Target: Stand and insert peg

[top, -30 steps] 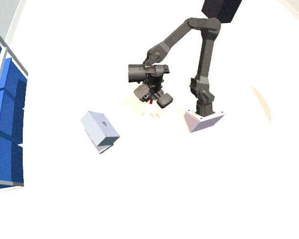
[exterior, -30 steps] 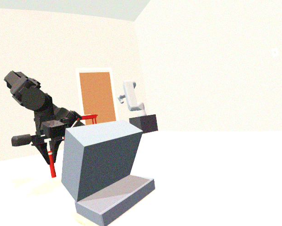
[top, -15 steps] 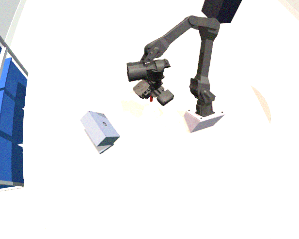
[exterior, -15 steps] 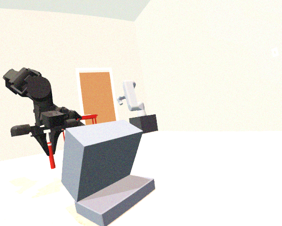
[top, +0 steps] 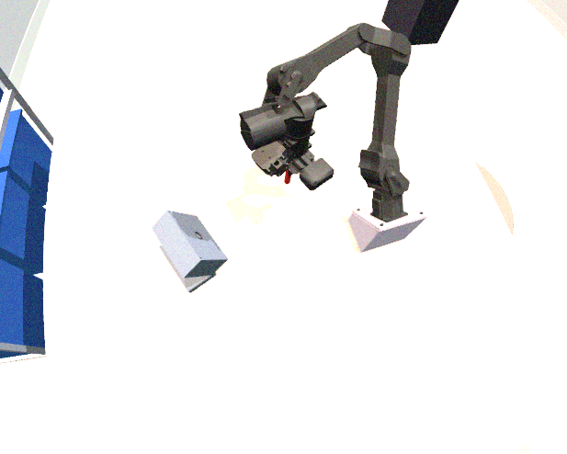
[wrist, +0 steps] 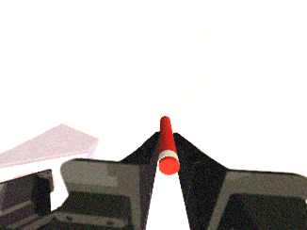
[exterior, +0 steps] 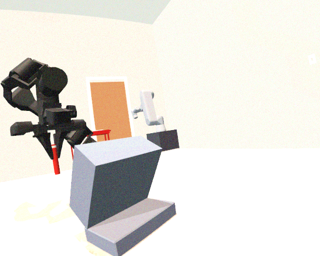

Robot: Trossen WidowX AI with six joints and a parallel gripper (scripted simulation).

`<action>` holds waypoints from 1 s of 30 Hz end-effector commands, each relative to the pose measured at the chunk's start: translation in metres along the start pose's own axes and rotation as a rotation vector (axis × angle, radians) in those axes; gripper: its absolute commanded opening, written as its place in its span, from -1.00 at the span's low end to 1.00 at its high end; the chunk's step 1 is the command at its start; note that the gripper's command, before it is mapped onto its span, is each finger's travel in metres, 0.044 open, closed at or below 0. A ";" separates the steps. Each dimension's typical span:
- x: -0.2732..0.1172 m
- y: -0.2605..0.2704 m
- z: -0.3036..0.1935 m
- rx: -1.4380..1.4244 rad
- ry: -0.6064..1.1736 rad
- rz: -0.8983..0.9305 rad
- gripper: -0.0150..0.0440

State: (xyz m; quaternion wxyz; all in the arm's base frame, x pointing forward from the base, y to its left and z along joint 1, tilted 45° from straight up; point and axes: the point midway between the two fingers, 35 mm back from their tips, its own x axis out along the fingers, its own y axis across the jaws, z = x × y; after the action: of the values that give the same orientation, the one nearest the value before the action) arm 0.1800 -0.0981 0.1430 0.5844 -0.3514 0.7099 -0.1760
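The red peg (top: 287, 177) (exterior: 56, 167) (wrist: 165, 124) hangs nearly upright above the table, with its white band (exterior: 53, 146) (wrist: 168, 154) near the upper end and its plain end down. My gripper (exterior: 55, 157) (wrist: 167, 135) is shut on the peg, with one finger on each side below the band. In the top view the arm hides the fingertips and most of the peg. The grey-blue sloped panel (top: 209, 248) (exterior: 126, 176) stands apart from the peg. Its single round hole (top: 198, 235) is empty; the exterior view shows only the panel's back, side and top.
The arm's pale wedge-shaped base mount (top: 391, 234) (wrist: 56, 141) stands right of the gripper in the top view. A rack with blue bins (top: 9, 214) is at the far left. A dark block (top: 420, 19) (exterior: 168, 140) stands farther off, carrying a white robot arm (exterior: 149, 107) in the exterior view.
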 end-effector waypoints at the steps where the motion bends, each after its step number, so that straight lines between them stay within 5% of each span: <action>1: -0.004 0.001 0.001 0.000 0.003 0.005 -0.49; 30: 0.007 0.019 0.025 -0.019 -0.205 0.118 -0.49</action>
State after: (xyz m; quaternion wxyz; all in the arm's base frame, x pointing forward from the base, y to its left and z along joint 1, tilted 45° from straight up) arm 0.1969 -0.0867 0.1210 0.6518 -0.3313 0.6739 -0.1059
